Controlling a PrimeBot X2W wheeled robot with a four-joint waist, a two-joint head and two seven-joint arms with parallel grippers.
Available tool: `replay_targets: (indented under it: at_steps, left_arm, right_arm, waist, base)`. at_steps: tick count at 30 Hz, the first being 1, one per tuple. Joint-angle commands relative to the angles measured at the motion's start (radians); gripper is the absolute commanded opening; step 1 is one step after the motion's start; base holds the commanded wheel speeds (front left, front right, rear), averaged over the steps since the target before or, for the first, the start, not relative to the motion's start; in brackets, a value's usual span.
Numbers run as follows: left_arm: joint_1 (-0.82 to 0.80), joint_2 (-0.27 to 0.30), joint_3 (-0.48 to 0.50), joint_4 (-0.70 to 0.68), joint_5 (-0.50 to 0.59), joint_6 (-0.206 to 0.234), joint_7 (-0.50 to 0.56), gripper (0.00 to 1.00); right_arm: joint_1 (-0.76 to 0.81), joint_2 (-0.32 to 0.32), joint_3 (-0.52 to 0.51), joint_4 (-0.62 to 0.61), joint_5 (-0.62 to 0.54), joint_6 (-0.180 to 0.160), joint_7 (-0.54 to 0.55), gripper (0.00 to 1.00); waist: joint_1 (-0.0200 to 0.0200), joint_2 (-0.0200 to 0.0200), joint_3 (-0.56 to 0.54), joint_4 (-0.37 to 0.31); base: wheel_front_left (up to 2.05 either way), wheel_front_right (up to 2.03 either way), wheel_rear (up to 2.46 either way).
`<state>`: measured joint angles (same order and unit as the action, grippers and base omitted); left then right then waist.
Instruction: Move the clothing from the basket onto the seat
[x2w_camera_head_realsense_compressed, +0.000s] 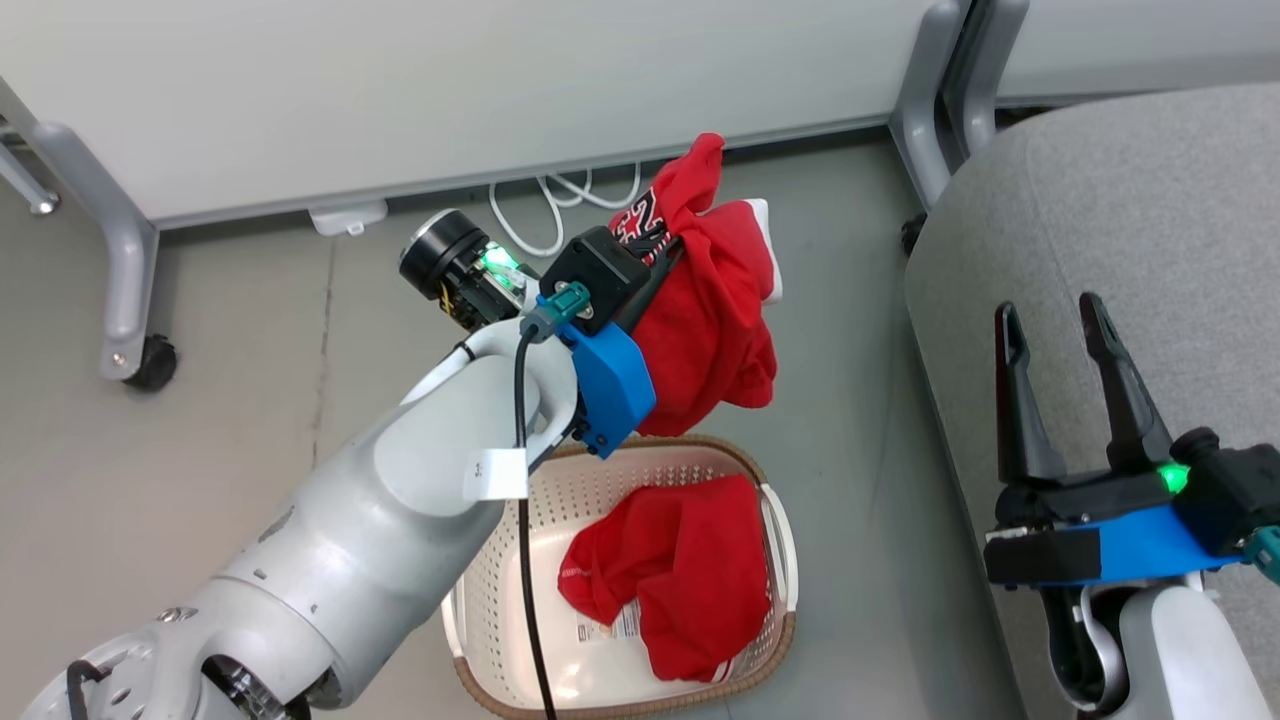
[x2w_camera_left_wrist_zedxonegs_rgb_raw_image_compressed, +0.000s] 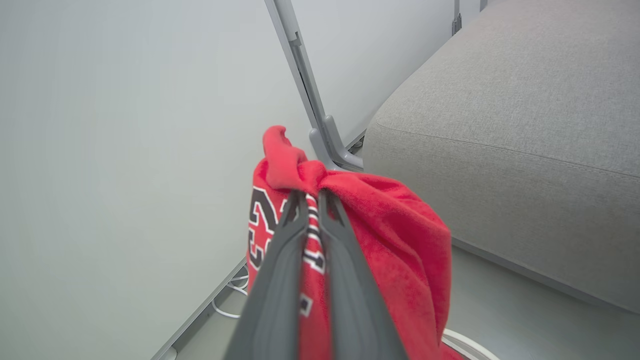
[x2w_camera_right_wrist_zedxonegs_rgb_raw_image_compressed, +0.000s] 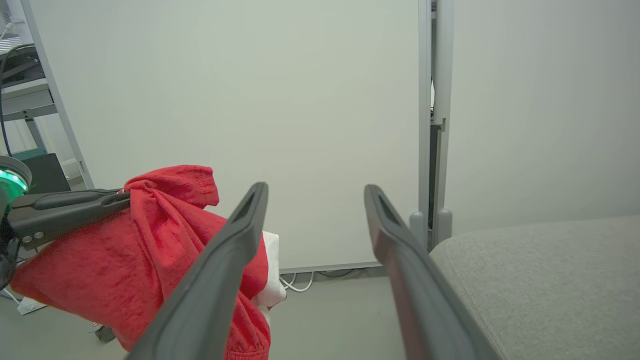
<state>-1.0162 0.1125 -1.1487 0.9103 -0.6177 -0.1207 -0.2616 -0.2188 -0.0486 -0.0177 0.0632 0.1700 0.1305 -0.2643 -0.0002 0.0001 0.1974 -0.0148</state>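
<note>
My left gripper (x2w_camera_head_realsense_compressed: 678, 245) is shut on a red jersey (x2w_camera_head_realsense_compressed: 715, 320) with white trim and a printed number, which hangs in the air above the basket's far end. Seen along the left wrist's fingers, the gripper (x2w_camera_left_wrist_zedxonegs_rgb_raw_image_compressed: 312, 195) pinches a bunched fold of the jersey (x2w_camera_left_wrist_zedxonegs_rgb_raw_image_compressed: 395, 240). A second red garment (x2w_camera_head_realsense_compressed: 670, 575) lies crumpled in the cream perforated basket (x2w_camera_head_realsense_compressed: 490, 600) on the floor. The grey seat (x2w_camera_head_realsense_compressed: 1130, 230) rises to the right. Over the seat's near part my right gripper (x2w_camera_head_realsense_compressed: 1050, 315) stands open and empty; between its spread fingers (x2w_camera_right_wrist_zedxonegs_rgb_raw_image_compressed: 240, 240) the held jersey (x2w_camera_right_wrist_zedxonegs_rgb_raw_image_compressed: 125, 260) hangs at the left.
A white partition wall (x2w_camera_head_realsense_compressed: 450, 90) on grey legs with castors (x2w_camera_head_realsense_compressed: 150, 365) runs behind the basket, with white cables (x2w_camera_head_realsense_compressed: 545, 205) on the floor at its foot. Another grey leg (x2w_camera_head_realsense_compressed: 925, 130) stands by the seat's far corner. Grey floor lies between basket and seat.
</note>
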Motion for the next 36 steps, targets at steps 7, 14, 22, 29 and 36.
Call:
replay_targets:
  at_steps: [7, 14, 22, 29, 36]
  left_arm:
    - [0.044, 0.011, 0.051, -0.066, 0.031, 0.008, -0.005, 0.0]
    - [0.075, 0.018, 0.081, -0.116, 0.049, 0.01, -0.005, 0.0]
    - [0.093, 0.018, 0.095, -0.148, 0.059, 0.011, -0.005, 0.0]
    - [0.096, 0.016, 0.102, -0.161, 0.066, 0.013, -0.005, 0.0]
    - [0.093, 0.012, 0.11, -0.175, 0.073, 0.015, -0.005, 0.0]
  right_arm:
    - [0.062, -0.003, 0.002, 0.016, 0.008, 0.0, 0.0, 1.0]
    - [0.093, -0.003, 0.009, 0.029, 0.013, 0.0, 0.0, 1.0]
    - [0.108, -0.003, 0.031, 0.031, 0.009, 0.0, 0.0, 1.0]
    - [0.084, -0.003, 0.067, 0.031, -0.015, 0.0, 0.0, 1.0]
    - [0.029, -0.004, 0.135, 0.052, -0.059, 0.0, 0.0, 1.0]
  waist:
    - [0.0002, -0.0001, -0.08, 0.019]
    - [0.0002, -0.0001, -0.13, 0.036]
    - [0.0002, -0.0001, -0.151, 0.052]
    - [0.0002, -0.0001, -0.15, 0.059]
    - [0.0002, -0.0001, -0.138, 0.066]
  base:
    - [0.0, 0.0, 0.0]
    - [0.0, 0.0, 0.0]
    - [0.0, 0.0, 0.0]
    - [0.0, 0.0, 0.0]
    - [0.0, 0.0, 0.0]
